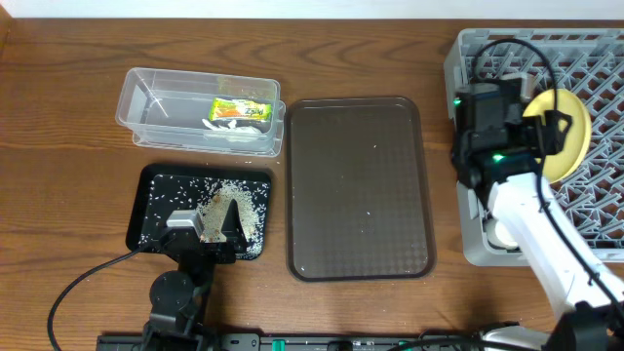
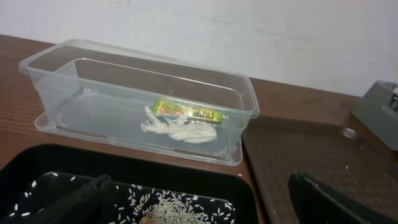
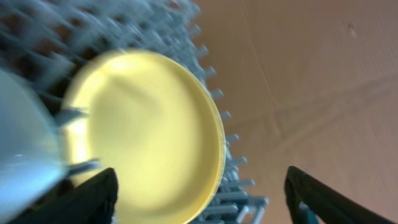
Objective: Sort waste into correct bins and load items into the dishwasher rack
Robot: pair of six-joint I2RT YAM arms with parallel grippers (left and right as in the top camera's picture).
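Observation:
The clear tub point(image 1: 200, 109) holds the green-and-orange wrapper point(image 1: 241, 110); the left wrist view shows the tub point(image 2: 93, 62) and wrapper point(image 2: 186, 112) beside a white crumpled scrap point(image 2: 180, 130). The black tray point(image 1: 156, 190) carries scattered rice point(image 1: 234, 205), also seen in the left wrist view point(image 2: 180, 208). My left gripper point(image 1: 208, 230) is open and empty well above that tray point(image 2: 199, 211). The yellow plate point(image 1: 570, 132) stands on edge in the grey rack point(image 1: 595, 58). My right gripper point(image 1: 542, 125) is open above the plate. The chopsticks are out of view.
The brown serving tray point(image 1: 359, 185) lies between the bins and the rack. A white rounded bowl point(image 3: 25, 143) stands left of the plate among the rack tines point(image 3: 242, 186). Something white point(image 1: 499, 232) sits in the rack's near corner under my right arm.

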